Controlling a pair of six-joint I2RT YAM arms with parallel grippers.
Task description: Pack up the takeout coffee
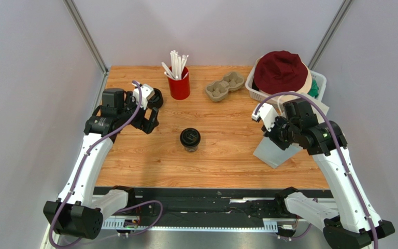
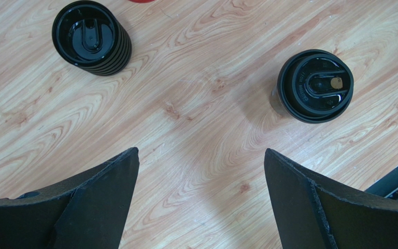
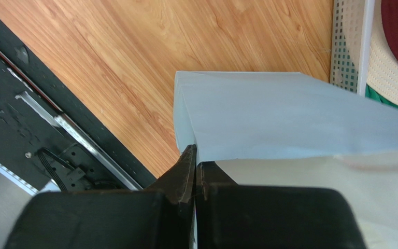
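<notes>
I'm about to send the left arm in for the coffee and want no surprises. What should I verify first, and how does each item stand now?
1. Coffee cup capped and upright: ok.
2. Cup standing apart from the stack of black lids: ok.
3. Left claw open and empty: ok.
4. Cup centred between the left claw's fingers: not ok, it sits off to one side.
5. Right claw shut on the edge of the pale blue bag: ok.
6. Bag mouth open wide enough for the cup: cannot tell.

Bright even diffuse light, soft faint shadows; close fingers (image 3: 183, 179) slightly out of focus
</notes>
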